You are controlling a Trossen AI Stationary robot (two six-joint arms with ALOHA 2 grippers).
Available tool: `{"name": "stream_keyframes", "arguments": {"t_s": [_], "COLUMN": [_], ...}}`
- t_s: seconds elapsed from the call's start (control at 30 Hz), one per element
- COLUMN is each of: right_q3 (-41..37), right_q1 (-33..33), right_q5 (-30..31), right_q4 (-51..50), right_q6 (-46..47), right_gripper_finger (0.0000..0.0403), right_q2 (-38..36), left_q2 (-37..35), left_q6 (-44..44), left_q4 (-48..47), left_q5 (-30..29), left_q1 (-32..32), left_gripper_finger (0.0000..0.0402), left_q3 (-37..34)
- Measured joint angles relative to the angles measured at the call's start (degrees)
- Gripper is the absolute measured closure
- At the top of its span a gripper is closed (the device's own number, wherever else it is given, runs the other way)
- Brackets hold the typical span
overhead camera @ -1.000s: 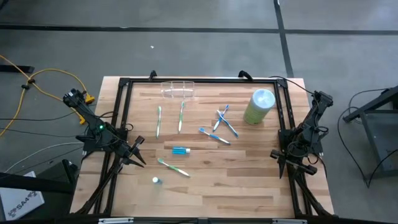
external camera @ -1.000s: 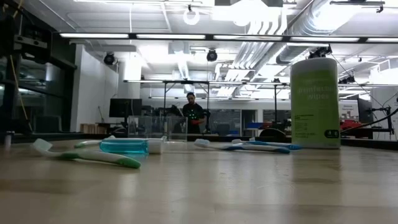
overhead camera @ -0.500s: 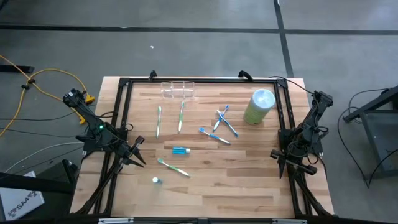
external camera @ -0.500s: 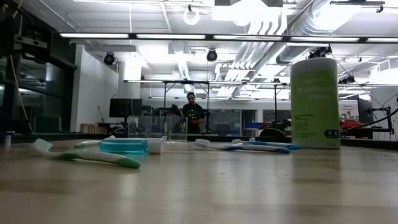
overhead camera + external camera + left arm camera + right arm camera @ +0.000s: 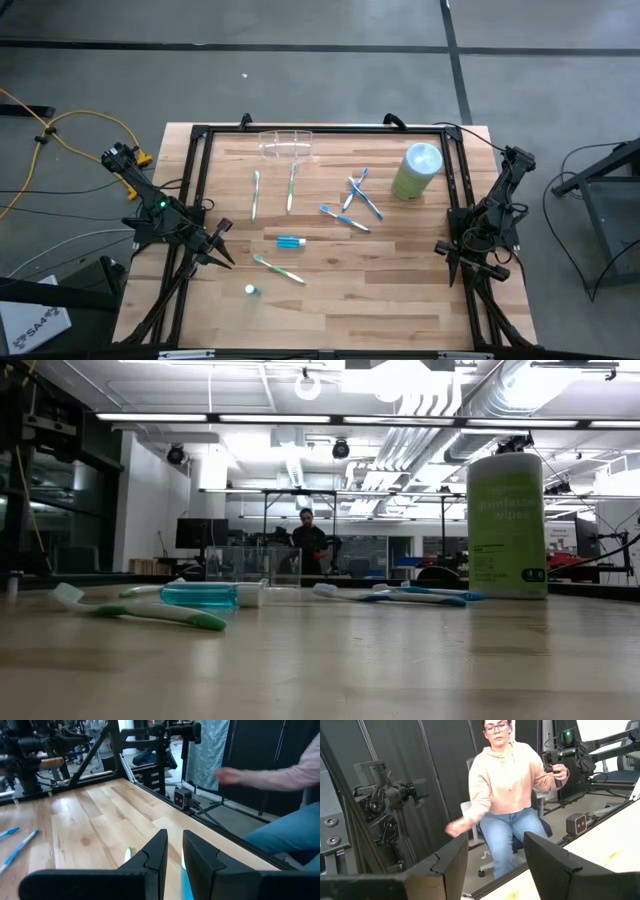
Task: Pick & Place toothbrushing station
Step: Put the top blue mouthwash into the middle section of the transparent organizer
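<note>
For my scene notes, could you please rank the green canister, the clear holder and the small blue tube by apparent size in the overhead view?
1. Green canister
2. Clear holder, though its see-through edges are faint, so these two are close
3. Blue tube

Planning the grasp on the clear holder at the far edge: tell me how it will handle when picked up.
The clear plastic holder looks thin-walled and empty, so probably light and apt to slide if nudged. Its smooth walls may be slippery. Low and oblong, it seems unlikely to tip.

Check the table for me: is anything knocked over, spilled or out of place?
Nothing spilled or damaged. The green and blue toothbrushes lie scattered loose on the wooden table; the small clear plastic holder sits empty at the far edge, and the light green canister stands upright.
</note>
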Motion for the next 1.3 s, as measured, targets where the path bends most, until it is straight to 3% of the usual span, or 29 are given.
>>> {"name": "stream_keyframes", "arguments": {"t_s": [0.3,0.47,0.7,1.07,1.3], "right_q3": [0.01,0.01,0.02,0.02,0.02], "right_q1": [-0.01,0.00,0.00,-0.01,0.00], "right_q5": [0.01,-0.01,0.01,0.00,-0.03], "right_q4": [0.02,0.01,0.14,0.50,0.64], "right_q6": [0.00,0.00,0.00,0.00,-0.04], "right_gripper_finger": [0.0220,0.0220,0.0220,0.0220,0.0220], "right_q2": [0.00,0.00,0.01,0.01,0.01], "left_q2": [0.00,0.00,0.00,0.00,0.00], "left_q6": [0.91,-4.65,-10.52,-3.99,-3.46], "left_q4": [2.02,2.68,5.63,10.23,10.26], "left_q5": [-4.72,-5.20,-11.07,-25.34,-26.85], "left_q1": [0.00,0.02,0.02,0.02,0.02], "left_gripper_finger": [0.0346,0.0346,0.0346,0.0346,0.0346], "left_q3": [0.00,0.00,0.00,0.00,0.00]}}
